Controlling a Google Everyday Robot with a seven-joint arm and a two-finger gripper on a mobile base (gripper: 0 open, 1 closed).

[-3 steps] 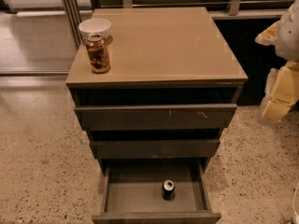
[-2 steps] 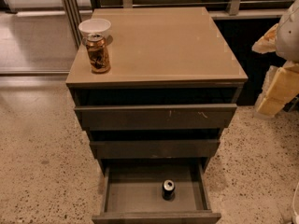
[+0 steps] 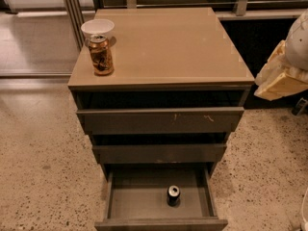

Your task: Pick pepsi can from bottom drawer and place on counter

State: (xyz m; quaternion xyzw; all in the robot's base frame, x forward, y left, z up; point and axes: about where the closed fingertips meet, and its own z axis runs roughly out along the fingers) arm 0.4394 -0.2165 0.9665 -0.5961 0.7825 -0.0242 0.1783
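Observation:
The pepsi can [image 3: 173,195], dark with a silver top, stands upright in the bottom drawer [image 3: 137,198], which is pulled open at the foot of the cabinet. The can sits a little right of the drawer's middle. The counter [image 3: 173,47] is the tan glossy top of the cabinet. My gripper [image 3: 280,78], cream and white, hangs at the right edge of the view, beside the counter's right side at about counter height. It is well above and to the right of the can and holds nothing that I can see.
A brown-and-gold patterned can [image 3: 101,55] and a white bowl [image 3: 97,29] stand at the counter's left edge. The scratched top drawer [image 3: 159,120] and the middle drawer [image 3: 159,153] are slightly ajar. Speckled floor surrounds the cabinet; a railing runs behind it.
My gripper at the right edge has shifted slightly. The can, the drawers and the things on the counter have not moved.

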